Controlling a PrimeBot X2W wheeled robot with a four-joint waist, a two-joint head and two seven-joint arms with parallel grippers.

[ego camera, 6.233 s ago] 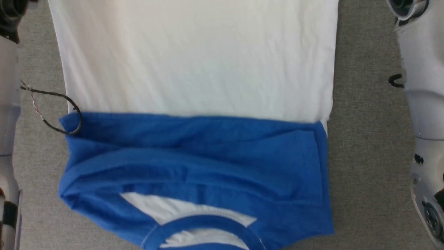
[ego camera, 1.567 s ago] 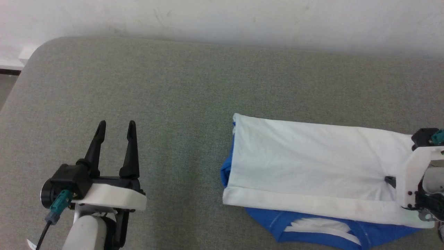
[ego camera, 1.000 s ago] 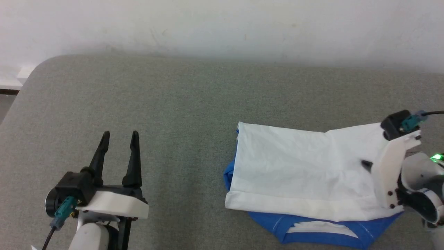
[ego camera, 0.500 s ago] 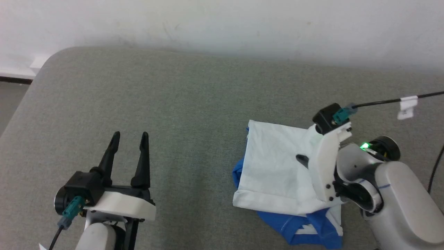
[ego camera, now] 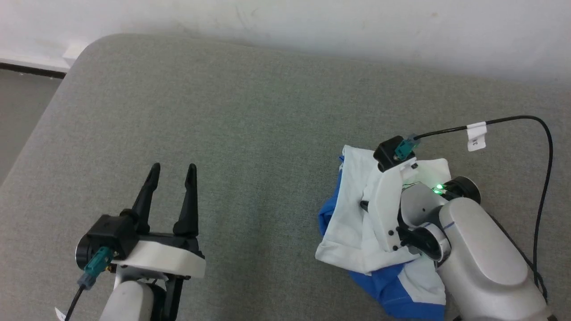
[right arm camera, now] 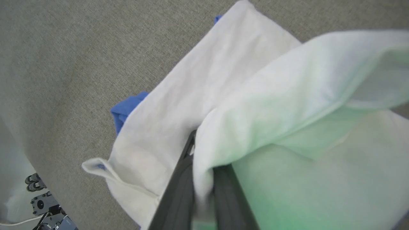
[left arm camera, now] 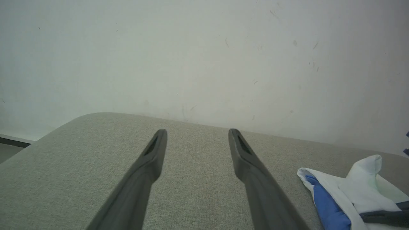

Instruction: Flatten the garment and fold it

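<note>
The right gripper (ego camera: 365,206) sits on top of the garment (ego camera: 345,223). Its two dark fingers are drawn nearly together, with a fold of white cloth pinched between them. In the right wrist view the fabric drapes over and around the fingers, lifted into a loose ridge that runs off to the right. The garment lies on the right side of the grey padded surface (ego camera: 250,133), directly under and to the left of that wrist, and the pale forearm (ego camera: 482,258) covers its right part.

It is bunched rather than flat: a wrinkled white panel lies doubled over on top, with a hemmed edge at its near-left corner. Royal blue peeks out along the left edge and spreads into a larger patch on the near side, just beside the forearm. A green light (ego camera: 439,187) on the wrist tints the cloth around it.

The left gripper (ego camera: 174,167) hovers well apart to the left — fingers spread wide, holding nothing, pointing toward the far white wall (ego camera: 312,18). A black cable (ego camera: 551,147) with a white tag (ego camera: 476,136) arcs out from the connector on the right wrist and drops down the right side, near the forearm.
</note>
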